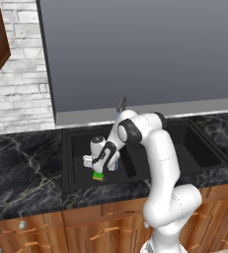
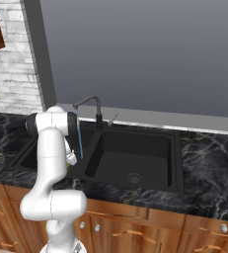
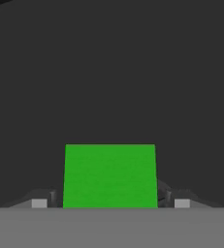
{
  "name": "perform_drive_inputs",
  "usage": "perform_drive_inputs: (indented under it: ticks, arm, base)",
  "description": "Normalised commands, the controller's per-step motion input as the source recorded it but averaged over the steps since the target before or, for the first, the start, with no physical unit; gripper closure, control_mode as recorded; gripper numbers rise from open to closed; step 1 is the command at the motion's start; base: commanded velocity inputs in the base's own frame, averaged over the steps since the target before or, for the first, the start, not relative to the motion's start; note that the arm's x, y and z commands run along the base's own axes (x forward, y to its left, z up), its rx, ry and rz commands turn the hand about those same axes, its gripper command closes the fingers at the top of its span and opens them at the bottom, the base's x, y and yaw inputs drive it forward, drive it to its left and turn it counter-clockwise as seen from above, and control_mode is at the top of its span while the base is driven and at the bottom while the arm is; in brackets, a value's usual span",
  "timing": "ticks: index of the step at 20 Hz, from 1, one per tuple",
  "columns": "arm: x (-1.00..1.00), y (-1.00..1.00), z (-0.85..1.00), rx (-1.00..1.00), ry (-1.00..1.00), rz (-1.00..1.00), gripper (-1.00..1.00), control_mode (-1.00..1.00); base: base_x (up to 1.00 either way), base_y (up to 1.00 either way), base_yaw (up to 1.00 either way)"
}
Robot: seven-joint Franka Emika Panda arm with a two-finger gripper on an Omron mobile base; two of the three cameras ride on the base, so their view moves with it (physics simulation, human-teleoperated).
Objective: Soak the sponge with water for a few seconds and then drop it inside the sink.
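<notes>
So the arm is reaching down into the left basin of the black sink (image 1: 76, 163), and the gripper (image 1: 98, 169) hangs low over the basin floor with the green sponge (image 1: 98, 175) right at its tips. From the hand camera the sponge (image 3: 110, 175) sits square between the two fingers (image 3: 40, 203), and there looks to be a sliver of dark gap on each side, so my read is the fingers are spread a bit rather than pinching it, but honestly I can't tell for sure whether they're touching it or not, or whether the sponge is already resting on the bottom or just hanging above it. The tap is running: in the right base view a thin blue stream of water (image 2: 79, 141) drops from the faucet (image 2: 88, 101) into that same basin, just beside the arm. The sponge doesn't seem to be under the stream right now, more off to one side of it. Going by that, I'd guess the soaking part is over and this is the drop step, basically at the end. What's left, if anything, is getting the hand clear of the sink and maybe confirming the sponge actually lies on the basin floor. The marble counter (image 1: 21, 168) around it has nothing to do with it.
</notes>
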Motion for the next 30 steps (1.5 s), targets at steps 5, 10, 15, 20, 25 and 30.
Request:
perform_drive_inputs:
  ticks: [5,10,15,20,25,30]
  arm:
    - [0.00,0.00,0.44,0.00,0.00,0.00,-1.00,-1.00]
    - [0.00,0.00,0.54,0.00,0.00,0.00,-1.00,-1.00]
    - [0.00,0.00,0.38,0.00,0.00,0.00,-1.00,-1.00]
    - [0.00,0.00,0.34,0.00,-0.01,0.00,-1.00,-1.00]
    - [-0.03,0.00,0.38,0.00,-0.02,0.00,-1.00,-1.00]
    - [-0.12,0.00,0.39,0.00,0.00,0.00,-1.00,-1.00]
  base:
    - [0.00,0.00,0.00]
    - [0.00,0.00,0.00]
    - [0.00,0.00,0.00]
    - [0.00,0.00,0.00]
    - [0.00,0.00,0.00]
    - [0.00,0.00,0.00]
